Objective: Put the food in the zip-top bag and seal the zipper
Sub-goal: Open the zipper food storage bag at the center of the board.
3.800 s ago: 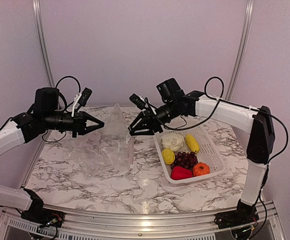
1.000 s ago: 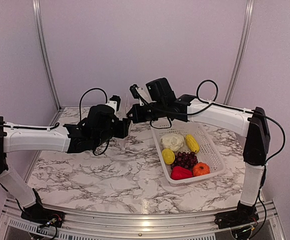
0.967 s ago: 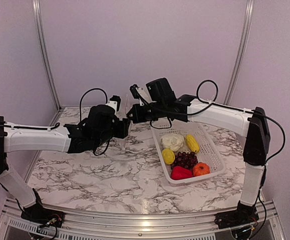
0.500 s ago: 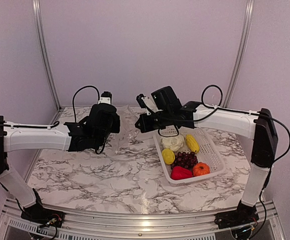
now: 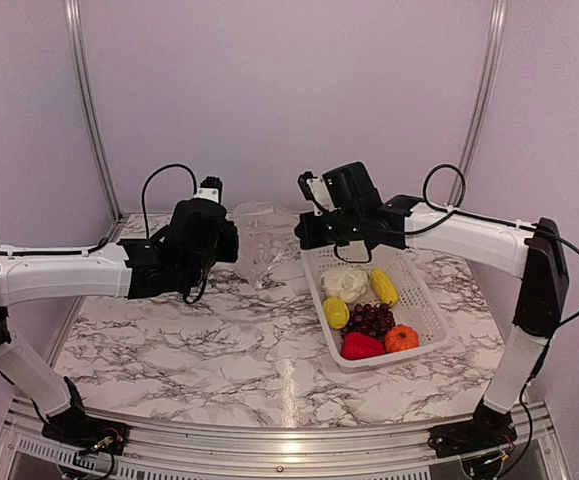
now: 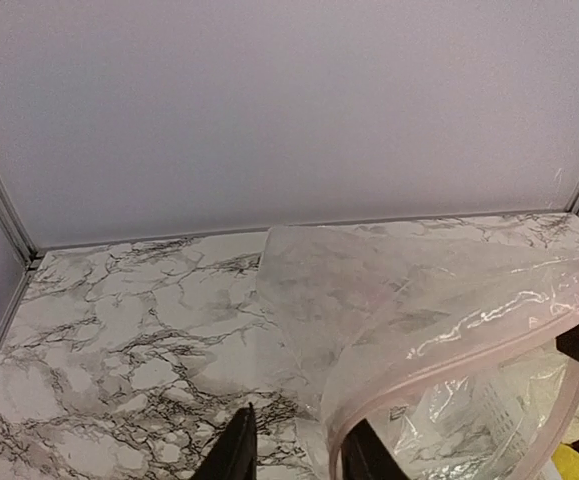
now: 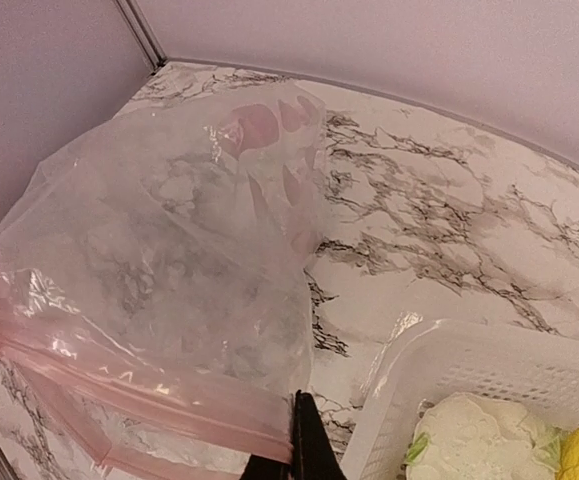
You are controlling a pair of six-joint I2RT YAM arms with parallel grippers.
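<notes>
Plain lilac walls [image 5: 289, 90] stood at far side, left & right, evenly lit. White marble-look table [image 5: 219, 350] w/ grey veins, glossy near the front. Metal posts [image 5: 82, 100] rose at far corners; metal rail [image 5: 289, 445] ran along near edge.

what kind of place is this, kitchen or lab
Probably a robot test booth, not a kitchen: bare lilac wall panels in aluminium frame posts, two white-and-black robot arms at a marble-pattern table, toy produce in a white lattice basket.

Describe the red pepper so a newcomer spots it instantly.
Start at the white lattice basket on the right of the table. At its near end, left of the orange round fruit, lies the red pepper, the only red piece.
</notes>
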